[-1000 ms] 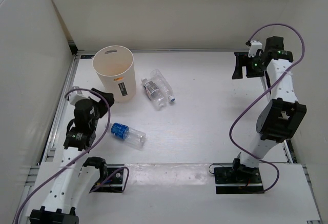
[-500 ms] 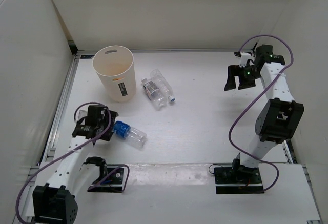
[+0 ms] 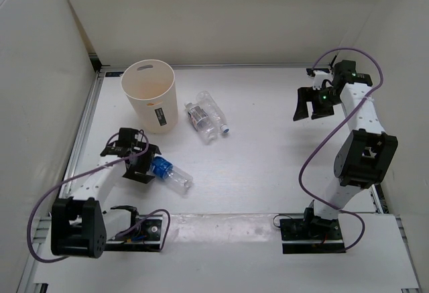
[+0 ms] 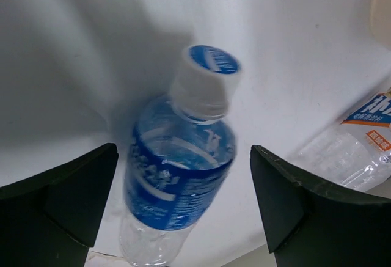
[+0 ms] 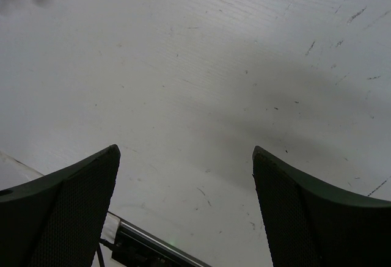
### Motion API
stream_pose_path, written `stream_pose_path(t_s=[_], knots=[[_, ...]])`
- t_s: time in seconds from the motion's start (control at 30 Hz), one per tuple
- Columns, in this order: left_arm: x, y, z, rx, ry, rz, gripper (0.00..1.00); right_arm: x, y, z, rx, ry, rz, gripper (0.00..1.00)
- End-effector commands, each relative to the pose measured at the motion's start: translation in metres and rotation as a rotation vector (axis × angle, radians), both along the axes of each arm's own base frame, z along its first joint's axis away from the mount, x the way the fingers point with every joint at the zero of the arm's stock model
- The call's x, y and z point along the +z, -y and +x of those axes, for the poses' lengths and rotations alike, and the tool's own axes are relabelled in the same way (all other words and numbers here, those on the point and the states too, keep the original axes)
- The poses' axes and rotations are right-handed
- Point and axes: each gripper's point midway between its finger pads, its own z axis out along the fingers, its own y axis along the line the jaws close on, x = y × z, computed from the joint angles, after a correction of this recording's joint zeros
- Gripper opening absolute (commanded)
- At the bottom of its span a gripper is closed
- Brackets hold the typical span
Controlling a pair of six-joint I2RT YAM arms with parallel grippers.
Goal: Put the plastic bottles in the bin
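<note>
One bottle looks ready to be picked up: the left gripper's (image 3: 144,164) jaws are spread around the blue-label bottle (image 4: 180,169) lying on the surface (image 3: 268,145). The bin (image 3: 142,108) shows nothing inside. Two clear bottles (image 3: 213,112) lie beside it. The right gripper's (image 3: 310,103) jaws hang spread, far from any bottle.

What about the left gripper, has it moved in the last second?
Yes. In the top view the left gripper has moved down-frame, away from the bin, and now straddles the blue-label bottle near its cap, open.
</note>
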Motion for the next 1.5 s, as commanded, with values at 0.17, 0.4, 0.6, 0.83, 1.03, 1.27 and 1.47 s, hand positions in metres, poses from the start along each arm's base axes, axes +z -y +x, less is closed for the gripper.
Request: stream_pose_path(t_s=[0.17,0.4,0.6,0.83,1.03,1.27,1.47], knots=[[0.010,0.014,0.035,-0.145,-0.002,-0.030,0.98,0.005,0.005,-0.003,0.000,0.018,-0.017,0.90],[0.014,0.014,0.041,-0.154,0.014,-0.027,0.71,0.000,0.008,-0.004,-0.008,0.005,-0.021,0.90],[0.020,0.010,0.036,-0.159,0.021,-0.003,0.61,-0.003,0.007,-0.002,-0.013,0.000,-0.017,0.90],[0.051,-0.014,0.031,-0.140,0.075,0.133,0.52,-0.006,0.008,0.001,-0.020,-0.007,-0.002,0.90],[0.115,-0.046,0.035,-0.125,0.218,0.326,0.50,-0.007,0.007,0.004,-0.020,-0.009,0.008,0.90],[0.215,-0.074,0.053,-0.188,0.467,0.577,0.50,-0.007,0.007,0.004,-0.019,-0.008,0.013,0.90],[0.321,-0.085,0.067,-0.241,0.646,0.754,0.50,-0.008,0.005,0.005,-0.020,-0.010,0.022,0.90]])
